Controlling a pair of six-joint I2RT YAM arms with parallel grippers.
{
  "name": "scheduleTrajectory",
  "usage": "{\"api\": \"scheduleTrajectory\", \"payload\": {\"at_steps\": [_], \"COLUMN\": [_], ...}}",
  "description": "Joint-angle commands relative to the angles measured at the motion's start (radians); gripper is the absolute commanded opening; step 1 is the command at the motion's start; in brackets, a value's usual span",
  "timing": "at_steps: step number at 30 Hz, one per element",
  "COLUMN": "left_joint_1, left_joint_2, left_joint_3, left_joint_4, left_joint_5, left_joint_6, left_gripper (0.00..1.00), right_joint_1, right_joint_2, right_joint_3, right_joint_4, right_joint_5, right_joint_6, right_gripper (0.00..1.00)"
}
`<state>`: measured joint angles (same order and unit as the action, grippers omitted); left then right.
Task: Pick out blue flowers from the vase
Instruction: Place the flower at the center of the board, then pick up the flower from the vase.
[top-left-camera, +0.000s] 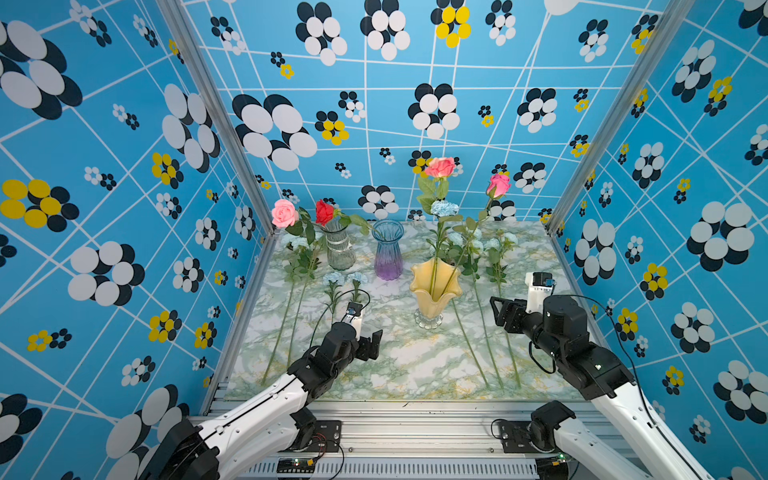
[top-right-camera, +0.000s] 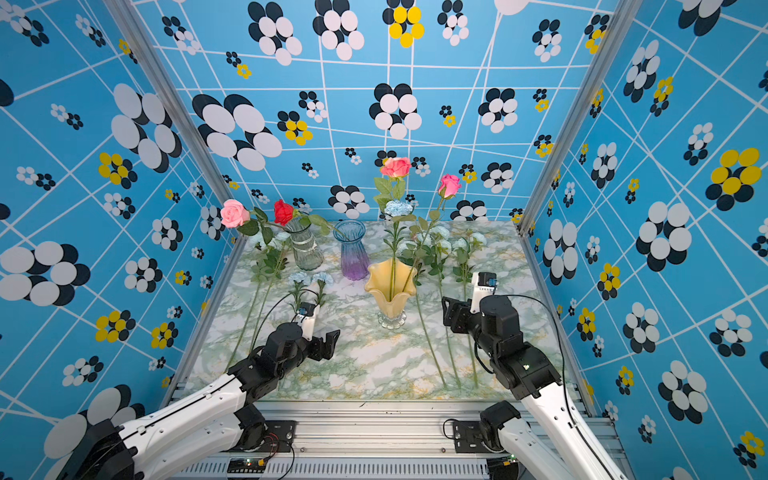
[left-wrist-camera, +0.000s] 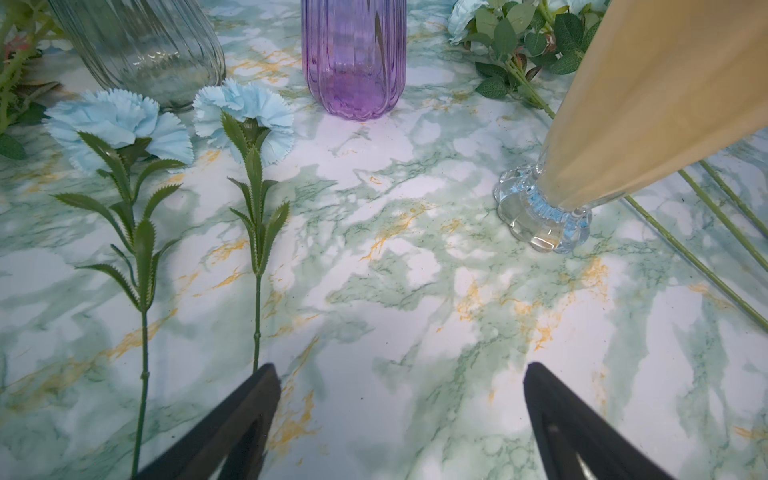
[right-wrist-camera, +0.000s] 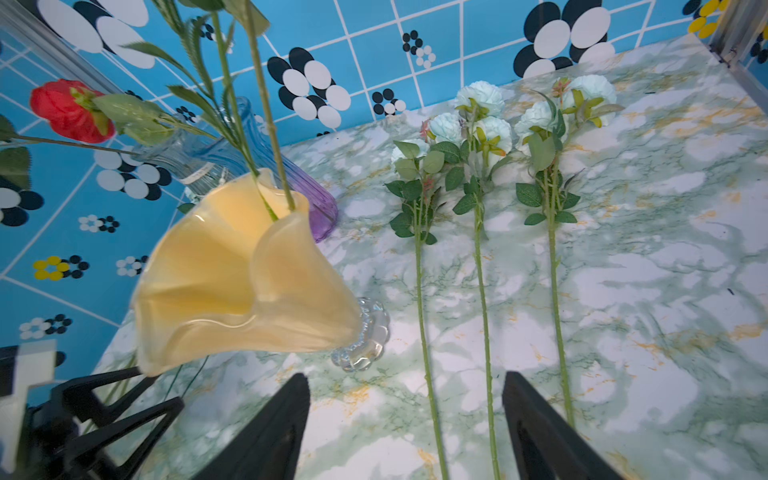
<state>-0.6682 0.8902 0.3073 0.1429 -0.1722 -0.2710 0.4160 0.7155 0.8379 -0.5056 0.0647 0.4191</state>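
The yellow vase (top-left-camera: 435, 286) (right-wrist-camera: 232, 282) stands mid-table. It holds a blue flower (top-left-camera: 444, 208) (top-right-camera: 398, 207) and two pink roses (top-left-camera: 440, 167). Two blue carnations (left-wrist-camera: 120, 120) (left-wrist-camera: 245, 104) lie flat to its left, and three pale blue flowers (right-wrist-camera: 482, 120) (top-left-camera: 492, 243) lie flat to its right. My left gripper (top-left-camera: 372, 343) (left-wrist-camera: 401, 370) is open low over the table, one finger beside a carnation's stem. My right gripper (top-left-camera: 500, 311) (right-wrist-camera: 407, 378) is open above the right-hand stems, right of the vase, holding nothing.
A clear glass vase (top-left-camera: 340, 249) with a pink rose (top-left-camera: 284, 212) stands at the back left. Next to it is a purple-blue vase (top-left-camera: 387, 253) (left-wrist-camera: 353, 58) with a red rose. More long stems lie along the left edge (top-left-camera: 286, 324). Patterned walls enclose the table.
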Motion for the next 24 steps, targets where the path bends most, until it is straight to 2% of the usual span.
{"api": "scheduleTrajectory", "payload": {"at_steps": [1,4,8,11,13,16,21,24], "left_joint_1": [-0.001,0.014,0.016,0.016,0.013,0.014,0.016,0.016], "left_joint_2": [-0.004,-0.038,-0.118,-0.151,-0.092,-0.018,0.027,0.050], "left_joint_3": [-0.034,-0.041,-0.045,-0.104,-0.131,-0.103,-0.101,-0.089], "left_joint_4": [0.082,0.077,0.092,0.238,0.341,0.353,0.382,0.381], "left_joint_5": [0.005,0.035,0.093,0.160,0.200,0.263,0.266,0.276], "left_joint_6": [0.038,0.032,-0.020,-0.119,-0.171,-0.160,-0.165,-0.160], "left_gripper": [0.97,0.98,0.98,0.98,0.96,0.95,0.91,0.91], "right_joint_1": [0.006,0.015,0.051,0.089,0.129,0.195,0.242,0.243], "right_joint_2": [0.059,0.083,0.109,0.163,0.220,0.323,0.486,0.572], "right_joint_3": [0.140,0.220,0.267,0.296,0.330,0.398,0.512,0.588], "right_joint_4": [-0.163,-0.173,-0.121,-0.085,-0.066,-0.065,-0.071,-0.124], "right_joint_5": [-0.148,-0.205,-0.217,-0.199,-0.180,-0.118,-0.024,0.057], "right_joint_6": [-0.013,0.029,0.075,0.086,0.078,0.046,0.002,-0.021], "right_gripper": [0.73,0.71,0.65,0.63,0.62,0.60,0.58,0.51]}}
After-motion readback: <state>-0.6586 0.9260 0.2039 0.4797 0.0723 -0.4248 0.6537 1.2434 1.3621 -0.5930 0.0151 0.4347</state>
